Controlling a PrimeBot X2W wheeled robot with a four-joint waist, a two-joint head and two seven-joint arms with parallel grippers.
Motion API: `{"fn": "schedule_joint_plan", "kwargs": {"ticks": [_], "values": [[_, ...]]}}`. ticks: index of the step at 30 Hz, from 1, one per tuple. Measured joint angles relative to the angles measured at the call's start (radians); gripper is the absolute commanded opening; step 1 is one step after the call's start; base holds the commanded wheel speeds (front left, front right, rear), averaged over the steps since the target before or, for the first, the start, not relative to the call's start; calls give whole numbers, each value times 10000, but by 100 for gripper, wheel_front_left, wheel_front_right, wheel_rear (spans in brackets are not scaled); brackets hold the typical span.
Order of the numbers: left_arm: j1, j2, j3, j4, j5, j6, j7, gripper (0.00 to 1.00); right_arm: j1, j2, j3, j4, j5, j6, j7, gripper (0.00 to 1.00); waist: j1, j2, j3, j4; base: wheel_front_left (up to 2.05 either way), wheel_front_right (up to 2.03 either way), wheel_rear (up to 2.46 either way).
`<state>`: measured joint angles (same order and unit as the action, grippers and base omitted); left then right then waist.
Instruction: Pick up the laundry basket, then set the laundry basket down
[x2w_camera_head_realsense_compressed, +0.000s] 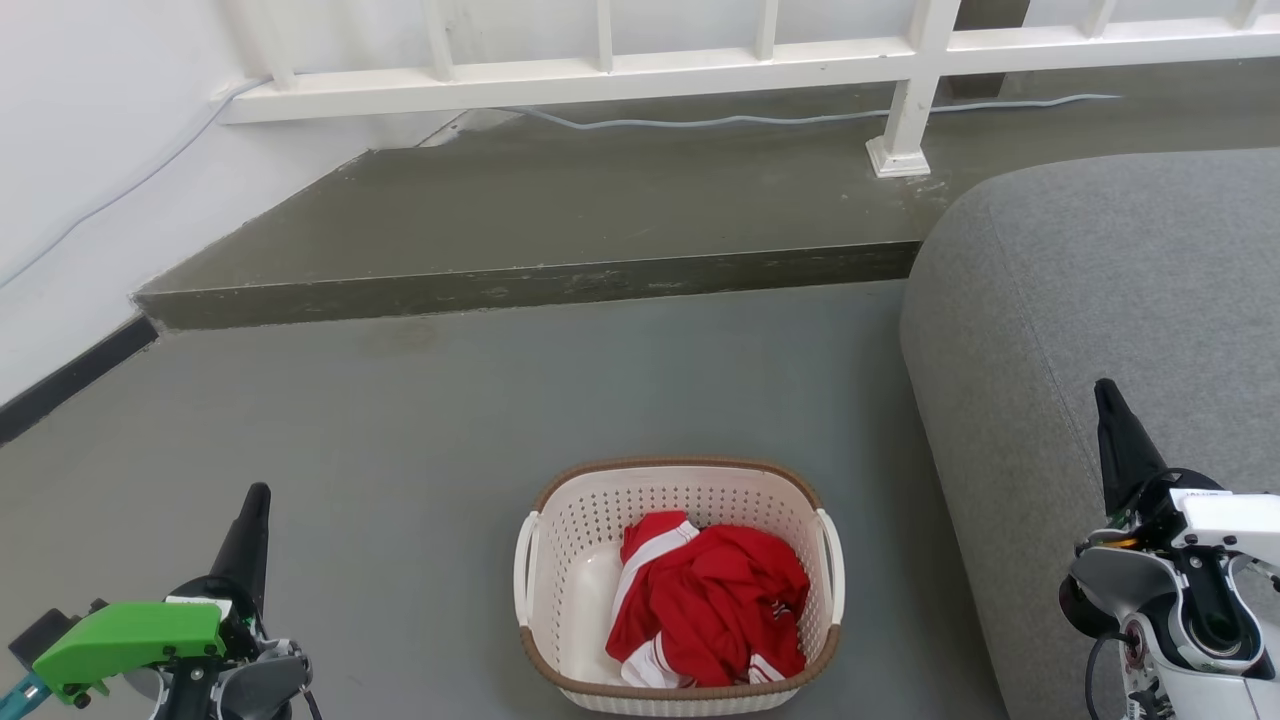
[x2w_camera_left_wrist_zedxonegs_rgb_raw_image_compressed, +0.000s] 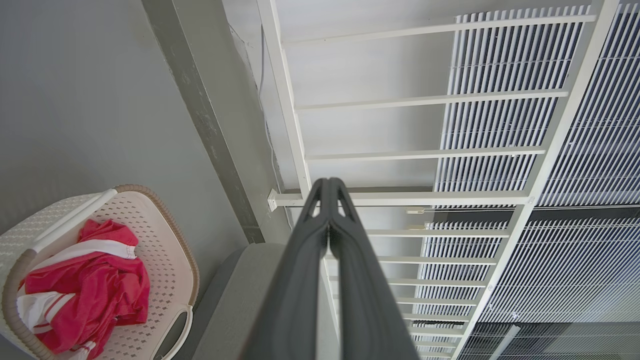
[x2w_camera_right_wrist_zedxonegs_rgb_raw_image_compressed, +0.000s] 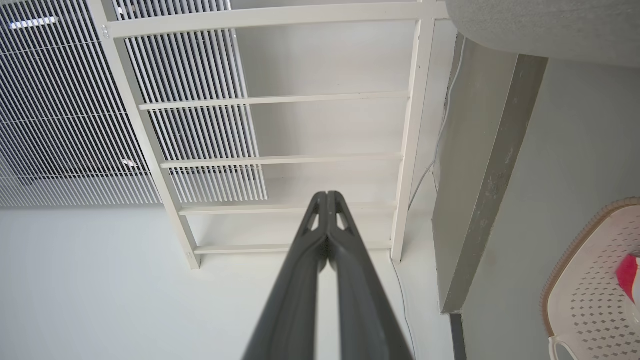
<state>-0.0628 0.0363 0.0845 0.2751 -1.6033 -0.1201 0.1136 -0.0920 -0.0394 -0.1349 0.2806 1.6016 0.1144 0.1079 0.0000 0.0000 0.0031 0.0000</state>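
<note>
Resting upright on the smooth grey floor (x2w_camera_head_realsense_compressed: 400, 450), the cream-white perforated plastic laundry basket (x2w_camera_head_realsense_compressed: 680, 500) w/ brown woven-look rim sits at 6 o'clock in the head view. White side handles (x2w_camera_head_realsense_compressed: 524, 570) face 9 and 3 o'clock. A crumpled red garment w/ white stripes (x2w_camera_head_realsense_compressed: 715, 600) lies inside, toward the basket's 3 o'clock half; bare bottom shows at the 9 o'clock half.

Left gripper (x2w_camera_head_realsense_compressed: 255, 500): at 8 o'clock in the head view, well apart from the basket. Left wrist view shows the gripper (x2w_camera_left_wrist_zedxonegs_rgb_raw_image_compressed: 329, 182) w/ both dark fingers pressed together along their length, nothing between them; basket (x2w_camera_left_wrist_zedxonegs_rgb_raw_image_compressed: 150, 225) appears at 8 o'clock of that view.

Right gripper (x2w_camera_head_realsense_compressed: 1112, 410): at 4 o'clock in the head view, in front of the rounded grey fabric sofa (x2w_camera_head_realsense_compressed: 1100, 300), apart from the basket. Right wrist view shows the gripper (x2w_camera_right_wrist_zedxonegs_rgb_raw_image_compressed: 327, 195) w/ fingers likewise together, holding nothing; basket (x2w_camera_right_wrist_zedxonegs_rgb_raw_image_compressed: 585, 290) edge at 4 o'clock.

Ref. surroundings: sofa is near the basket's 3 o'clock side, not touching. Raised dark concrete step (x2w_camera_head_realsense_compressed: 540, 285) runs across at 12 o'clock; white-painted railing (x2w_camera_head_realsense_compressed: 600, 75) and pale grey cable (x2w_camera_head_realsense_compressed: 750, 120) lie beyond it.
</note>
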Motion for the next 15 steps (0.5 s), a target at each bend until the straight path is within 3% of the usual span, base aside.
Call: {"fn": "schedule_joint_plan", "kwargs": {"ticks": [15], "values": [[0,0,0,0,0,0,0,0,0,0,0,0,0,0,0,0,0,0,0,0,0,0,0]]}}
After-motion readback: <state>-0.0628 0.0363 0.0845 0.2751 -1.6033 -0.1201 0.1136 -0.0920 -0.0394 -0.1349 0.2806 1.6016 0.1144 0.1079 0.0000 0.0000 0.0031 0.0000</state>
